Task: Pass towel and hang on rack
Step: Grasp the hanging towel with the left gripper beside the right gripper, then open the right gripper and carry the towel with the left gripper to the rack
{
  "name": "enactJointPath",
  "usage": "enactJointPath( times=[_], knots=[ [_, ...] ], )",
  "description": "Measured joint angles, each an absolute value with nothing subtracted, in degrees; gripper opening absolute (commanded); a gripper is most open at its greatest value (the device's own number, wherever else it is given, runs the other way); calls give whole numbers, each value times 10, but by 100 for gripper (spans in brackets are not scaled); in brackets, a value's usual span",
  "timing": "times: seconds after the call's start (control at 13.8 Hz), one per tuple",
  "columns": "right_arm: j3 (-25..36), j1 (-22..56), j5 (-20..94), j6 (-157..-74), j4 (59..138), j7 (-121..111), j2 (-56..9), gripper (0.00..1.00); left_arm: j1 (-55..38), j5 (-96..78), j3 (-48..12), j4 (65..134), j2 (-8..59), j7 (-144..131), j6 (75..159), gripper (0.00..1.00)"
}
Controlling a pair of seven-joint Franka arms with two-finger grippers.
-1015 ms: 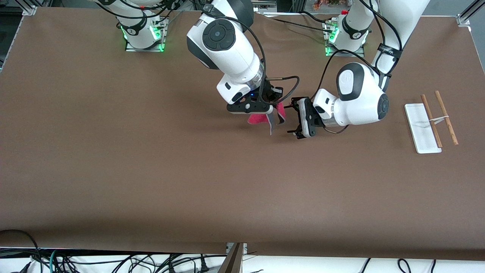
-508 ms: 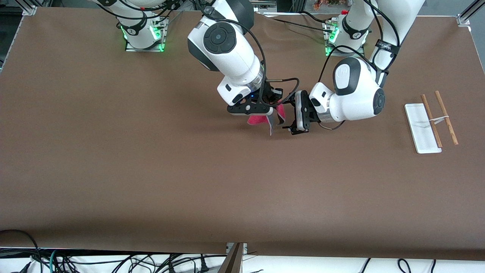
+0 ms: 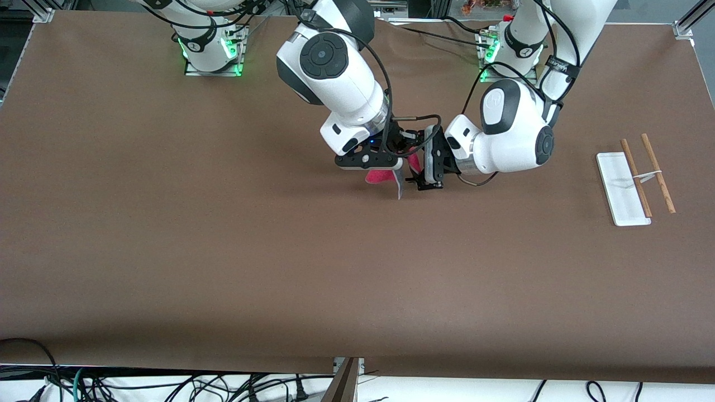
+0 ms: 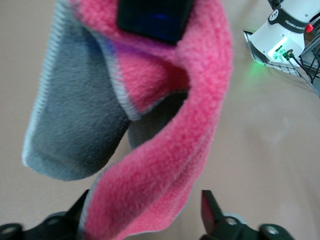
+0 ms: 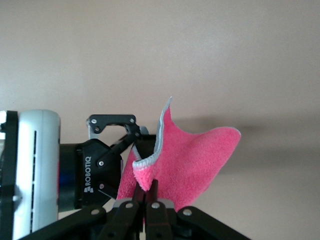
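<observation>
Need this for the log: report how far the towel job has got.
Done: the right gripper has the towel lifted over mid-table. In hand: the open left gripper straddles its hanging edge, not yet closed. Left: the transfer, then hanging it on the rack, which stands bare at the left arm's end.

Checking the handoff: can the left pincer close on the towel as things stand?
Probably yes. The left pincer is open with the towel hanging between its fingers, while the right pincer holds it aloft.

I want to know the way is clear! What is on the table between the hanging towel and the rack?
Only bare brown table, in the front view; the left pincer by the towel is up in the air. The rack stands alone.
</observation>
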State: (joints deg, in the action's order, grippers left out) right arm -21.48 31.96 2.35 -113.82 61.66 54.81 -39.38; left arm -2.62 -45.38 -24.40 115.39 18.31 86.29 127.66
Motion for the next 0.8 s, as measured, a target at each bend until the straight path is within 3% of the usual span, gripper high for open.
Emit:
enactJointPath(
  times=[0.51,0.58,0.73,0.8],
  knots=[
    [-215,320,24,-1138,617,548,-394,0,-24,-444,-241,1157,183,873,1277,0],
    [-215,320,24,-1138,617,548,-394,14,-23,-439,-241,1157,183,873,1277,0],
    [-214,319,24,-1138,617,548,-394,99,-22,-438,-241,1157,183,874,1277,0],
    [-214,319,23,-1138,617,548,-394,100,-22,-438,-241,1157,183,874,1277,0]
  ],
)
